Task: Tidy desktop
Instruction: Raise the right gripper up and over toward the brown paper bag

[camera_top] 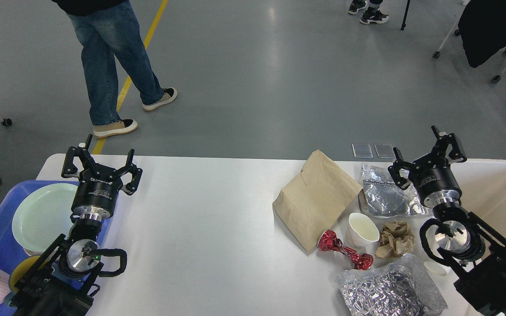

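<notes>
All the litter lay on the counter's (200, 228) right half, the paper bag (316, 199) and cup (363, 229) just left of our right tool (426, 151), fingers apart like our distant left tool's (101, 163).

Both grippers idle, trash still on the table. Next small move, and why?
Probably lower the right gripper, which is open, onto the silver foil bag just below it. It is the nearest litter on the desktop, and the beige bin sits right beside it.

The white desktop (200, 228) carries a paper bag (314, 199), cup (362, 229), foil wrappers (389, 289).
</notes>
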Robot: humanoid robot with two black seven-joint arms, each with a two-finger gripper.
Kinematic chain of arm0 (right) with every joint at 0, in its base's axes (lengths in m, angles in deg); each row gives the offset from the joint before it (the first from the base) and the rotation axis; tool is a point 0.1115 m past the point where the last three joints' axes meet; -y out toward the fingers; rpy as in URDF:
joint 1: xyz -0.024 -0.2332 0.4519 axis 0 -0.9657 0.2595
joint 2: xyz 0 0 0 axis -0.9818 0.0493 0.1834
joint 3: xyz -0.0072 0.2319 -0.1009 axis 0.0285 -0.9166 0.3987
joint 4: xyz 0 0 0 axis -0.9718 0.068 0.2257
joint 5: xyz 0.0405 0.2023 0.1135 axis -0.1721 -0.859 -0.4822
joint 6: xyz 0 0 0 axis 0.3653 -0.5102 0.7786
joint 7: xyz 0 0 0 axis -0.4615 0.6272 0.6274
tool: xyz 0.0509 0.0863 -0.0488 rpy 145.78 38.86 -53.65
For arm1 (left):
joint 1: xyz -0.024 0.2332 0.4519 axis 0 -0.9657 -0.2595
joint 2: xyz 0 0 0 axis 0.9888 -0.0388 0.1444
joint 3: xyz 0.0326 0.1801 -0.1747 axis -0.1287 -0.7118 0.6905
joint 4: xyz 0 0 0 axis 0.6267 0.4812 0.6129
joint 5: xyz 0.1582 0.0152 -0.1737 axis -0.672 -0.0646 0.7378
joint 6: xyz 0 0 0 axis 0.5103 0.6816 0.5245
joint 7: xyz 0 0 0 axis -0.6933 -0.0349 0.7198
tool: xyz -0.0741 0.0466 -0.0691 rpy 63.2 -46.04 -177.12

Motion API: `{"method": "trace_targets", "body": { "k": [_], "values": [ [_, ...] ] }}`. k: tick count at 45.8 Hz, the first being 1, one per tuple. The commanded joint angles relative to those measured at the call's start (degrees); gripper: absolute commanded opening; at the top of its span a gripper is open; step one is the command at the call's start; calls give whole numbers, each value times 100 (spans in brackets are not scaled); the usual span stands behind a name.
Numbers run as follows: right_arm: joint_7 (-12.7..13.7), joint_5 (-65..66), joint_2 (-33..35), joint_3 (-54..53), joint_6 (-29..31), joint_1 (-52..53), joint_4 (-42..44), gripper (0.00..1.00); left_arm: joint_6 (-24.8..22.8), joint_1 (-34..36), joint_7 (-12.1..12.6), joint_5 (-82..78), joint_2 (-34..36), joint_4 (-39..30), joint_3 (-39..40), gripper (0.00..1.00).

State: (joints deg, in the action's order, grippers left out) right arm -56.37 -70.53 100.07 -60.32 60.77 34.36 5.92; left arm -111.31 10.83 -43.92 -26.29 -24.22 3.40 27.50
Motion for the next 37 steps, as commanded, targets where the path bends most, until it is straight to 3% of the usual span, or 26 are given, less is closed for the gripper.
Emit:
{"method": "trace_targets", "body": {
  "k": [1,20,27,37],
  "values": [
    [40,0,82,-8,-7,49,-61,100,0,0,2,0,0,0,0,96],
    [-3,0,186,325,37,365,-44,100,0,0,2,0,0,0,0,96],
    [-30,-9,1249,2309,116,1225,-26,100,0,0,2,0,0,0,0,96],
    [-30,-88,1804,6175,116,3518,-8,100,0,0,2,0,0,0,0,96]
  ]
}}
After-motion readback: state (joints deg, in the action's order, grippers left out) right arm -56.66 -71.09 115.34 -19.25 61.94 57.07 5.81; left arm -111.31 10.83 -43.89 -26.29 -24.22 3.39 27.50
